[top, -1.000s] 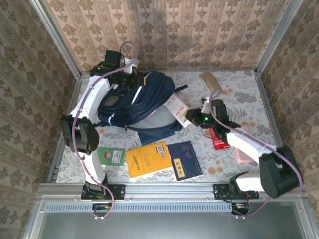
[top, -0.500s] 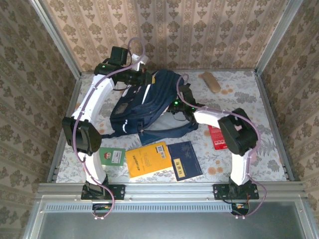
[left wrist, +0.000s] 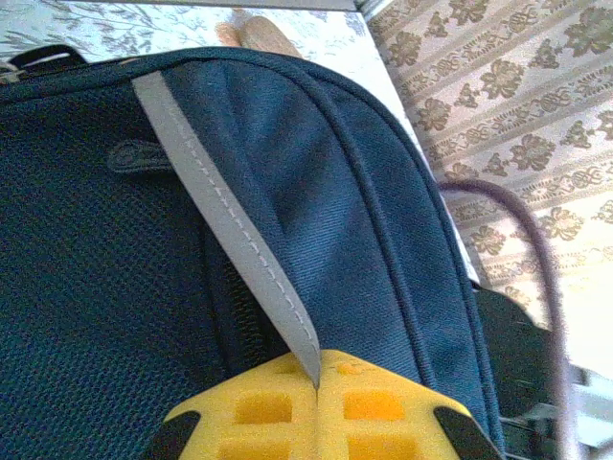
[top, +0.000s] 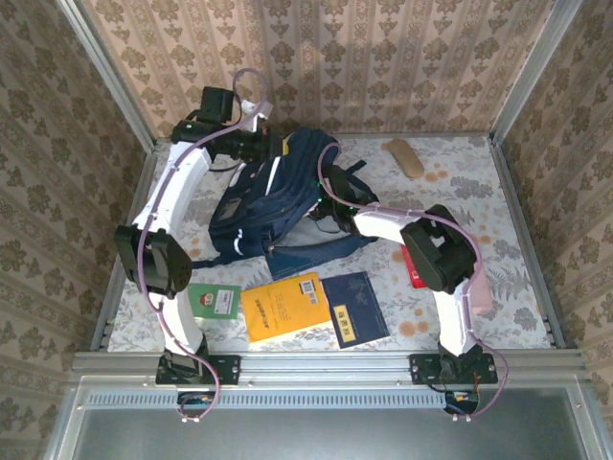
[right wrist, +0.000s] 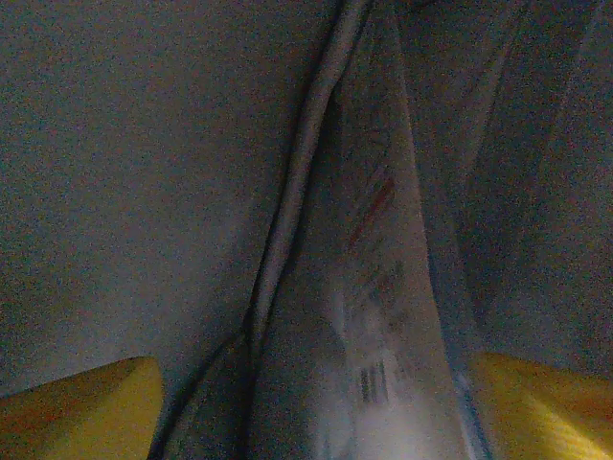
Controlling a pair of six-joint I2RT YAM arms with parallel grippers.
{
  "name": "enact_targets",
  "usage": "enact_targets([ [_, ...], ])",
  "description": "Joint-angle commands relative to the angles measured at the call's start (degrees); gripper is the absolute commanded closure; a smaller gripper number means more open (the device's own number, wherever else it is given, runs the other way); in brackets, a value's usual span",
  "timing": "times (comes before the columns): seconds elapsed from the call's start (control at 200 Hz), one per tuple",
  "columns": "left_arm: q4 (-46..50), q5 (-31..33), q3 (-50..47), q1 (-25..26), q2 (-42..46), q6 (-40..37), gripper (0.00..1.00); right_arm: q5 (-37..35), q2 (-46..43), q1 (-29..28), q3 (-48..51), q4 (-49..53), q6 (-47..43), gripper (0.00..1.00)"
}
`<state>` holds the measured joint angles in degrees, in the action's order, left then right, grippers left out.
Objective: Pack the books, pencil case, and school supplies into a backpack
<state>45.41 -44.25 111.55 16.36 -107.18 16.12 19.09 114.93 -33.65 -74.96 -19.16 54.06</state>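
Observation:
The navy backpack (top: 273, 201) lies mid-table, its mouth facing right. My left gripper (top: 271, 151) is shut on the backpack's grey strip (left wrist: 225, 220) at the top edge (left wrist: 318, 383). My right gripper (top: 324, 194) reaches into the mouth. Inside the dark backpack (right wrist: 124, 172) its yellow fingers (right wrist: 81, 407) stand wide apart, open (right wrist: 311, 412). The white printed packet (right wrist: 383, 335) lies loose between them. An orange-yellow book (top: 283, 307), a navy book (top: 354, 307) and a green-and-white book (top: 213, 300) lie in front. The pencil case is out of view.
A tan oblong thing (top: 402, 156) lies at the back right, also seen past the backpack (left wrist: 259, 34). A red pack (top: 414, 270) and a pale pink thing (top: 479, 299) lie under and beside my right arm. Metal frame rails border the table (top: 460, 192).
My right gripper carried the white packet from the table's right side into the backpack's mouth and opened. My left gripper, still shut on the strip, shifted slightly with the backpack's top.

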Motion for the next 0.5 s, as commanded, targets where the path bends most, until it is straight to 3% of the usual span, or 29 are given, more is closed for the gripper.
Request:
enact_targets([
  [0.0, -7.33, -0.09, -1.88, -1.14, 3.73, 1.26, 1.00, -3.70, -10.58, -0.17, 4.35, 5.96, -10.62, 0.17],
  [0.205, -11.91, 1.19, -6.58, -0.80, 2.02, 3.09, 1.00, -4.09, -22.09, 1.80, 14.32, 11.73, -14.32, 0.18],
  [0.325, -13.98, 1.87, -8.68, -0.65, 1.30, 3.87, 1.00, -8.20, -27.92, 2.90, 19.29, 18.77, -15.77, 0.21],
  [0.495, -15.17, 3.82, -11.21, 1.96, -0.11, 4.43, 1.00, -22.39, -38.63, 6.13, 26.12, 30.84, -16.52, 0.25],
])
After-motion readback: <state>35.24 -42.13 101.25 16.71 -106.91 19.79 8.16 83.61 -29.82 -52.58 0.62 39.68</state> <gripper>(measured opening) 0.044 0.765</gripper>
